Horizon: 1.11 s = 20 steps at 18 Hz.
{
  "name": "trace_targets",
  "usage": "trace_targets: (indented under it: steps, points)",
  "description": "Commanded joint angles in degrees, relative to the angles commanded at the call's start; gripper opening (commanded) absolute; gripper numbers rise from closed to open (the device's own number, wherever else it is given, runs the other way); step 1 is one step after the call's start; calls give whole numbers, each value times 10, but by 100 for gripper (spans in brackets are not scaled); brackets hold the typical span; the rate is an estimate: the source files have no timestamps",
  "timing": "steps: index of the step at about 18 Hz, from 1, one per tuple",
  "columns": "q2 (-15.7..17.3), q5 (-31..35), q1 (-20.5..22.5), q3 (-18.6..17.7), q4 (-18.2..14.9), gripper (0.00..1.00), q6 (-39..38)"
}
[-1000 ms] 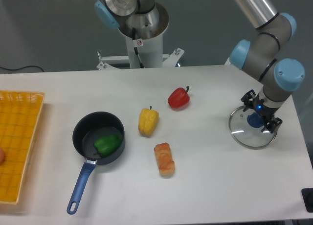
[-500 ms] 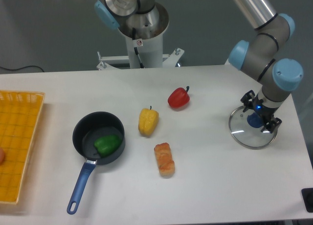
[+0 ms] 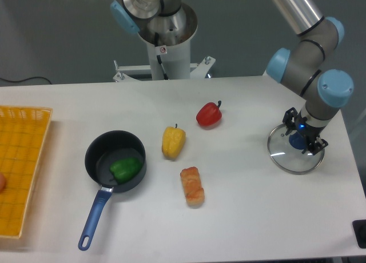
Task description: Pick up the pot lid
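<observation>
My gripper (image 3: pixel 305 127) reaches in from the right edge, with its fingertips over the pot lid. The round glass pot lid (image 3: pixel 286 157) lies flat on the table at the right, its metal rim facing the camera side unobstructed. Its blue knob (image 3: pixel 298 141) shows at the middle, right by the fingertips. The gripper covers the back right part of the lid. Whether the fingers touch the knob or stand around it cannot be made out.
A black pan (image 3: pixel 98 167) with a blue handle stands at the left, a green pepper (image 3: pixel 126 169) inside. Between pan and lid lie a yellow pepper (image 3: pixel 173 142), a red pepper (image 3: pixel 209 114) and an orange-brown item (image 3: pixel 192 186). A yellow crate (image 3: pixel 22 171) sits at the far left.
The gripper's fingers have shifted very slightly over the knob. The lid and the other objects lie where they were.
</observation>
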Motion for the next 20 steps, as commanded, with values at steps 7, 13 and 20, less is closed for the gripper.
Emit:
trace_targets:
  steps: [7, 13, 20]
  points:
    - [0, 0, 0, 1, 0, 63, 0]
    - [0, 0, 0, 1, -1, 62, 0]
    - [3, 0, 0, 1, -1, 58, 0]
